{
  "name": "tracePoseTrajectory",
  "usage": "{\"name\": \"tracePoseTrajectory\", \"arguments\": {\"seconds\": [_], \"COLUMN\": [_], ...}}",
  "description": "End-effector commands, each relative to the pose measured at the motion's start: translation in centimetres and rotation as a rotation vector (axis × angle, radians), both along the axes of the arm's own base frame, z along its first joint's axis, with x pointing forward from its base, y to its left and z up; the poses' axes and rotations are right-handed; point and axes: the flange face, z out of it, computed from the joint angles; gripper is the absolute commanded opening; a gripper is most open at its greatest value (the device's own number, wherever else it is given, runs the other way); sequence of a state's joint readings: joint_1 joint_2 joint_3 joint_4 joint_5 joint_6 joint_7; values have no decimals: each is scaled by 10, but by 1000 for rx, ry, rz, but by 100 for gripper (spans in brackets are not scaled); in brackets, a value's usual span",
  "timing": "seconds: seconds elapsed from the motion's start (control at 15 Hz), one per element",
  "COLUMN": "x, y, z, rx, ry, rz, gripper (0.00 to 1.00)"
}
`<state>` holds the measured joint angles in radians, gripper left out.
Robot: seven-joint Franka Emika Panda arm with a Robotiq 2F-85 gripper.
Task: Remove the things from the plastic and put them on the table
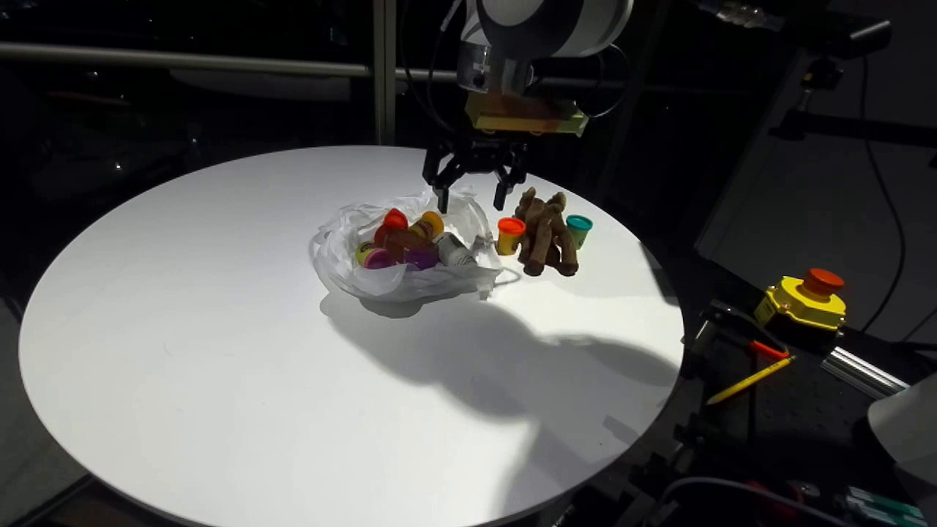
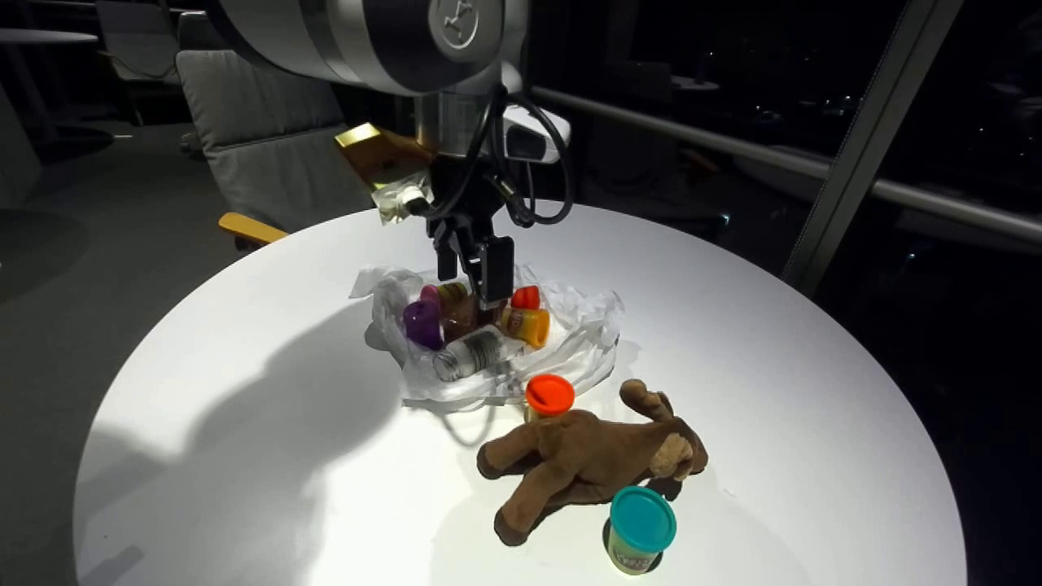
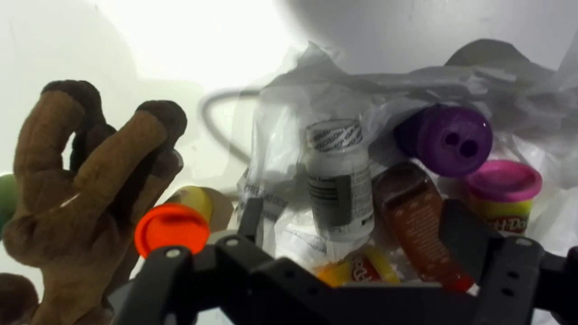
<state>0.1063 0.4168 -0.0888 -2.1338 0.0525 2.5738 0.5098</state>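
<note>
The crumpled white plastic bag [image 1: 333, 252] lies open on the round table. In it are a white bottle [image 3: 341, 194], a brown bottle [image 3: 417, 225], a purple thing [image 3: 456, 140], a pink-lidded tub [image 3: 503, 180], a yellow tub [image 2: 527, 325] and a red thing [image 2: 526, 298]. My gripper [image 1: 471, 200] is open and empty above the bag. In the wrist view its fingers [image 3: 354, 216] stand apart, with the white bottle between and below them. Outside the bag, on the table, are an orange-lidded tub [image 1: 510, 236], a brown plush animal [image 2: 594, 452] and a teal-lidded tub [image 2: 639, 529].
The white round table [image 1: 219, 410] has its edge all around. The orange-lidded tub stands close to the bag, against the plush animal. A side stand holds a yellow box with a red button [image 1: 805, 300] and a pencil [image 1: 752, 380]. A grey chair [image 2: 260, 138] stands behind the table.
</note>
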Motion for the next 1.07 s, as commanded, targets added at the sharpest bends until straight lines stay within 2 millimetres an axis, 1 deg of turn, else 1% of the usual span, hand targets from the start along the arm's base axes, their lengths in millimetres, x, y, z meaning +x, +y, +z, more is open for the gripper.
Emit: {"name": "tracePoseTrajectory", "arguments": {"seconds": [0.0,0.27,0.33,0.73,1.0], "x": [3,6,10,25,30], "y": [4,4,4,12,16], "z": [-6,-19,-22,-54,-69], "rx": [-23,-44,-54,-78,-82], "ry": [50,80,74,109,133], "rz": [89,136,150,196,208], "gripper": [100,100,100,100,100]}}
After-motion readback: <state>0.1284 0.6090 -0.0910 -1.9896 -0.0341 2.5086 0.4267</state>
